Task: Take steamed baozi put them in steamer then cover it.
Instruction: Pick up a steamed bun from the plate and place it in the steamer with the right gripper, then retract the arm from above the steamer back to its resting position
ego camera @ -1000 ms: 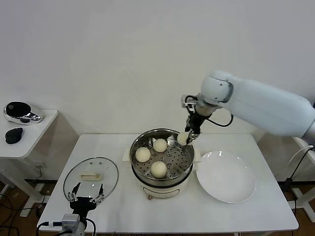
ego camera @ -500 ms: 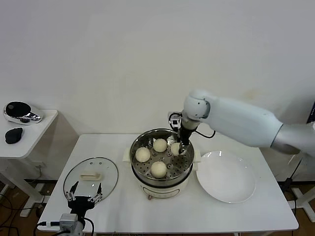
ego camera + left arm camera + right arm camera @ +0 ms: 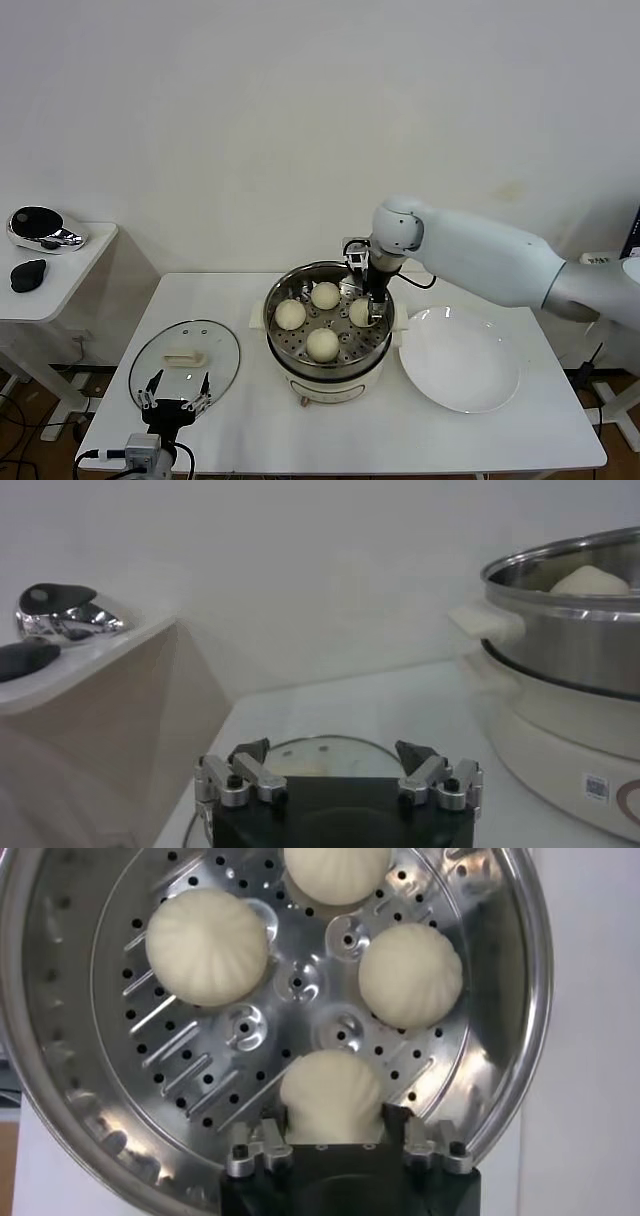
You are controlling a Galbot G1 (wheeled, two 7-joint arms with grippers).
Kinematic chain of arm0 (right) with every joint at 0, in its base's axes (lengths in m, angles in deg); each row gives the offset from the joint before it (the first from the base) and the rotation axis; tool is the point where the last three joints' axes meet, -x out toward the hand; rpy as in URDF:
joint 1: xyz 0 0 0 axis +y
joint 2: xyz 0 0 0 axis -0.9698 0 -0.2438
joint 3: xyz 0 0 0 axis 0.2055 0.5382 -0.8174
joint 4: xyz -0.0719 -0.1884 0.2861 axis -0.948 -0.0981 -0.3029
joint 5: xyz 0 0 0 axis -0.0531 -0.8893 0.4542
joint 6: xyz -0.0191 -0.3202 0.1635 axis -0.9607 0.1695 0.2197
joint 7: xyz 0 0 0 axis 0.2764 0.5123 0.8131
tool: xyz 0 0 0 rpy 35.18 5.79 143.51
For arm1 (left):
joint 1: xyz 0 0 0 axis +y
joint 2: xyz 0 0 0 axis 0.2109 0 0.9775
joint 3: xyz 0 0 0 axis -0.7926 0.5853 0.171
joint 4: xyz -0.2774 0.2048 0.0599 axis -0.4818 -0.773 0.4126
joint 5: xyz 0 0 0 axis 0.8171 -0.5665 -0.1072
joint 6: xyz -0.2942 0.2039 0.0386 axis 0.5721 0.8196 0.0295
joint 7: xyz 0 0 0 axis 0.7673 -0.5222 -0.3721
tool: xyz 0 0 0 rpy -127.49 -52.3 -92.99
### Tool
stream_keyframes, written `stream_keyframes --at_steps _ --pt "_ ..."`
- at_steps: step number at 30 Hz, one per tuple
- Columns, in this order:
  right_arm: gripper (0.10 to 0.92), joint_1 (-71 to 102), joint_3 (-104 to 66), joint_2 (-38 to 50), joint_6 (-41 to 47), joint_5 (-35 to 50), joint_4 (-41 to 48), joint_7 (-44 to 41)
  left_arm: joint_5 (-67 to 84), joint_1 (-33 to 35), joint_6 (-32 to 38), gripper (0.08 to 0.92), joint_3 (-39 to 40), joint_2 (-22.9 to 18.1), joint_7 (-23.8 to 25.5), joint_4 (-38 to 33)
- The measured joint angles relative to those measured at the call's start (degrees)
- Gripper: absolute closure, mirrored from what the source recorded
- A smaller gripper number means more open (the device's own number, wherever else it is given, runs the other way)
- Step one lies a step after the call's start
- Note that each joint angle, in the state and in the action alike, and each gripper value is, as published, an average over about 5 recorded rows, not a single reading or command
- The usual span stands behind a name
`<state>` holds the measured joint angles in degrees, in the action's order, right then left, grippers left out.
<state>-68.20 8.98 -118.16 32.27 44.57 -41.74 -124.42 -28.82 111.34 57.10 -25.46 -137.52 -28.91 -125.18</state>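
Observation:
The steamer (image 3: 330,375) stands mid-table with all of the steamed baozi on its perforated tray (image 3: 300,978). Three lie free (image 3: 207,946) (image 3: 337,870) (image 3: 410,975). The fourth baozi (image 3: 332,1093) rests on the tray at the pot's right side (image 3: 360,312), between the fingers of my right gripper (image 3: 333,1120), which is lowered into the pot (image 3: 368,303) and open around it. The cover (image 3: 185,358), a glass lid with a cream handle, lies flat at the left. My left gripper (image 3: 175,392) hangs open over the cover's near rim (image 3: 300,748).
An empty white plate (image 3: 458,360) lies right of the steamer. A low white side table (image 3: 50,285) at the far left carries a chrome object (image 3: 45,228) and a black one (image 3: 28,275). The wall stands close behind the table.
My right gripper came from the steamer's right rim into the pot, set the fourth baozi on the tray, and its fingers have spread. The left arm has stayed put.

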Motion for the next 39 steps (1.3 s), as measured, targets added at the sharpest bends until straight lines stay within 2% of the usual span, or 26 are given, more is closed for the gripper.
stream_keyframes --at_steps 5,12,24,31,39 --pt "0.203 0.0 -3.0 3.2 -0.4 2.4 -2.5 1.4 0.4 0.1 0.0 0.177 -0.2 -0.1 -0.1 -0.3" --pt "0.202 4.8 -14.4 9.3 -3.1 7.1 -7.1 9.0 2.3 0.4 0.5 0.177 -0.8 -0.3 -1.2 -0.4" --pt "0.203 25.8 -42.4 19.2 -8.0 14.9 -18.5 31.9 4.2 1.1 2.2 0.177 -0.3 -0.9 -2.3 -0.1" --pt "0.202 45.0 -61.4 19.1 -14.0 17.4 -24.4 45.9 4.9 1.6 3.1 0.177 -0.5 -0.9 -2.9 -0.4" --pt "0.203 68.6 -80.5 12.2 -21.9 19.0 -29.1 56.9 3.3 0.6 4.2 0.177 -0.7 -0.4 -2.0 0.6"
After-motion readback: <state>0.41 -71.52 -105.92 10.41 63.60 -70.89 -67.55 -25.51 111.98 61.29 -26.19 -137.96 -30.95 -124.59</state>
